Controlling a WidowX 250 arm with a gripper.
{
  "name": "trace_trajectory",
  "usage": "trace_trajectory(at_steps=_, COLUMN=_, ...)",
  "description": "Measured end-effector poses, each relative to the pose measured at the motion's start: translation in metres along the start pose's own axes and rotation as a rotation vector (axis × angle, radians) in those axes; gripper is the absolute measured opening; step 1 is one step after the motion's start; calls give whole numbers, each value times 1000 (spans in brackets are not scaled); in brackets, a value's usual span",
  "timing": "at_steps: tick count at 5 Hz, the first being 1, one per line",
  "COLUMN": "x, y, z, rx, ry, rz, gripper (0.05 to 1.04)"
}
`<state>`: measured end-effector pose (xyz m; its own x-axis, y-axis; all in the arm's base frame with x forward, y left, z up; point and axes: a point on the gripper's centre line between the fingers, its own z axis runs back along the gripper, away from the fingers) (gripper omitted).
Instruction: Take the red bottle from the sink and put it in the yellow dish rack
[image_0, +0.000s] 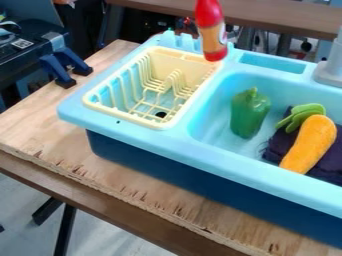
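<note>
One camera view, looking down at a slant. Contents as follows.

Item: red-and-orange bottle (212, 34), red at both ends with an orange band between, tilted slightly, at the top edge of the view, in line with the far right corner of the drying rack. Whether its lower end touches the rim or is clear of it cannot be told.

Not in view: end effector. How far open it is, and whether it has hold of the bottle, cannot be told.

Item: toy sink (137, 134), light blue above, dark blue below, set on a wooden board (40, 120).

Item: pale yellow drying rack (125, 118), wire-like, with upright prongs, seated in the left part of the sink top.

Item: green pepper (249, 114), in the basin, stem toward the far side, apart from the carrot.

Item: orange carrot (311, 142) with green leaves (302, 116), lying on a dark cloth (328, 163) in the basin, right of the pepper.

Item: grey faucet (330, 70), at the far right of the sink.

Items, two: blue clamps (57, 70), at the board's far left edge.
</note>
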<state>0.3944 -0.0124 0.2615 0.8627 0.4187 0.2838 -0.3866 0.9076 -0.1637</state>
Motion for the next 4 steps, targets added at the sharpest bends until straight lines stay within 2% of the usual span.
trace_trajectory(at_steps=1, x=8, y=7, z=0, rx=24, ry=-8, rz=10, gripper=339)
trace_trajectory(at_steps=2, x=7, y=11, z=-2, rx=72, ry=-7, rz=17, gripper=339)
trace_trajectory(at_steps=4, x=-7, y=3, z=-17, rx=99, ry=34, rz=-11, gripper=339)
